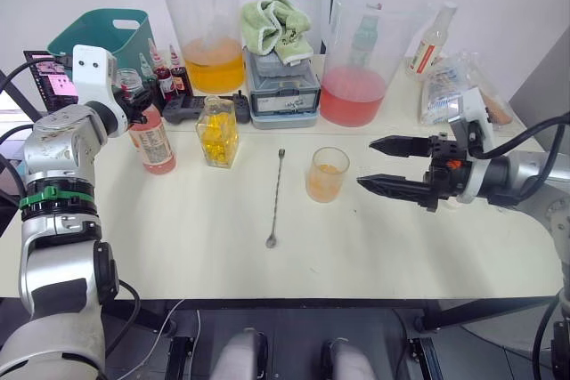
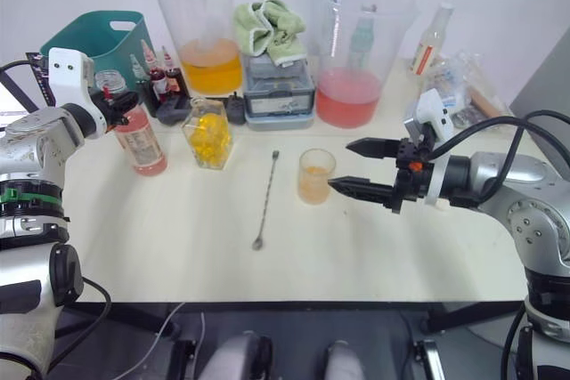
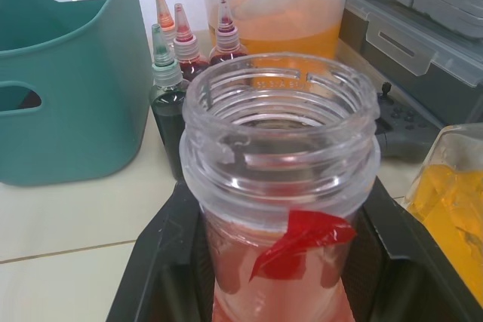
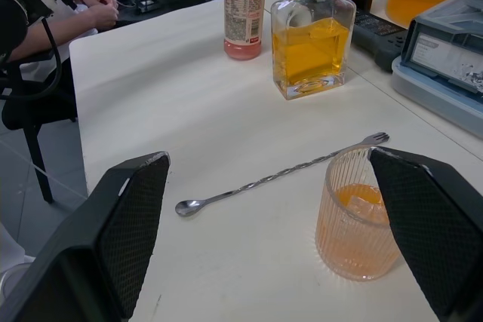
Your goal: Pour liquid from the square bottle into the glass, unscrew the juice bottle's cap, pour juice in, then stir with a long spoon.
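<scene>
Just beside open right hand (image 1: 376, 165) (fingers apart): glass (image 1: 326, 174)

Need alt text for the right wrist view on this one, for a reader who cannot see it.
The right gripper is open, its black fingers on either side of the glass, which holds a little orange liquid. The long spoon lies on the white table just beyond it. Farther back stand the square bottle and the juice bottle.
</scene>
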